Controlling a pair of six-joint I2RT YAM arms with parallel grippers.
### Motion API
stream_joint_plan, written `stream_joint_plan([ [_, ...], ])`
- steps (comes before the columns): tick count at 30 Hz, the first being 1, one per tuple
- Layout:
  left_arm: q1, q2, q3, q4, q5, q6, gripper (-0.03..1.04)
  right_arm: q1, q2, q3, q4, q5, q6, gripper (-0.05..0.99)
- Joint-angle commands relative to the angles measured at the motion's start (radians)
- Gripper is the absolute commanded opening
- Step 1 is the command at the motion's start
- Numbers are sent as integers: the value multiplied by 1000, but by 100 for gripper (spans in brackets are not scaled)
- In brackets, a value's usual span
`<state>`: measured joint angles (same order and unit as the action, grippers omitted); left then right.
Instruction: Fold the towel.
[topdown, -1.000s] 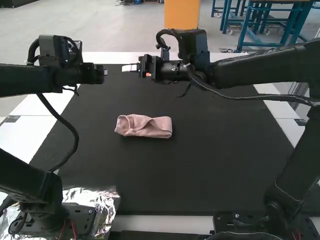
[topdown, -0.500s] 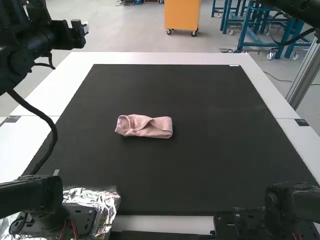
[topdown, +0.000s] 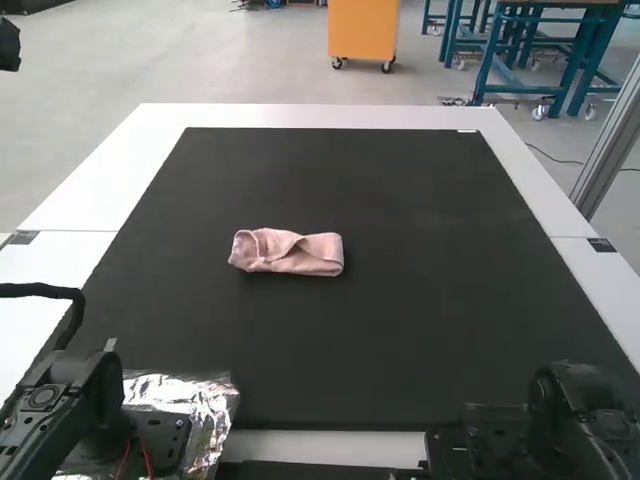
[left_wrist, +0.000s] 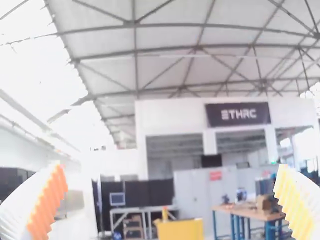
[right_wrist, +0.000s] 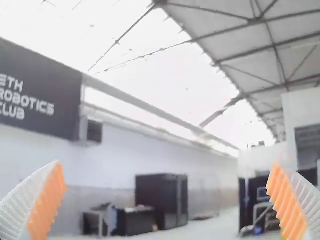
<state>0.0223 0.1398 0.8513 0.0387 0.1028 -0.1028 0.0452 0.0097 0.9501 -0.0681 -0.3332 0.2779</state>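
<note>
"What's on the floor in front of us?"

"A big white table (topdown: 300, 115), with a black mat (topdown: 420, 310) over most of it. The left arm (topdown: 60, 420) and the right arm (topdown: 580, 425) stand at the near edge, with foil (topdown: 185, 390) beside the left one's base."

"And the towel (topdown: 288, 252)?"

"On the mat, well apart from both grippers and, I'd judge, lower than either. It's pink, folded into a narrow bundle, with a loose curved edge on top."

"Are they gripping anything?"

"No. The left gripper (left_wrist: 170, 169) has its fingers spread wide with nothing between them. The right gripper (right_wrist: 166, 165) is the same, parted and empty."

"So is it finished?"

"Looks that way to me, or very close. The step now is to let go and keep clear, and the good way to do that is to leave both hands empty and well off the bundle."

"What if someone wants it neater?"

"Then come straight down from above, lightly, and pat that loose edge flat. Don't drag sideways: the pads could catch the cloth and open the fold. If it must be pinched, take only the top layer, then let go before lifting."
</note>
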Motion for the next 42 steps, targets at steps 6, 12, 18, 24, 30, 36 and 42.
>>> stream_joint_plan([
  [6, 38, -140, -107, -72, 28, 37, 97, -19, -7, -131, -59, 238, -301, 92],
  [12, 33, -140, -463, 135, 110, 103, 97, -15, -7, -530, 304, 385, -335, 92],
  [18, 39, -138, -822, 457, 67, 120, 97, -15, -8, -856, 662, 385, -391, 92],
  [24, 39, -138, -851, 161, -71, 92, 97, -19, -7, -952, 367, 533, -365, 92],
  [30, 42, -140, -851, -80, -207, -291, 97, -24, -10, -952, 113, 523, -368, 92],
  [36, 45, -140, -851, -86, -209, -302, 97, -22, -8, -952, 103, 488, -367, 92],
  [42, 45, -140, -851, -86, -209, -302, 97, -21, -10, -952, 103, 488, -367, 92],
])
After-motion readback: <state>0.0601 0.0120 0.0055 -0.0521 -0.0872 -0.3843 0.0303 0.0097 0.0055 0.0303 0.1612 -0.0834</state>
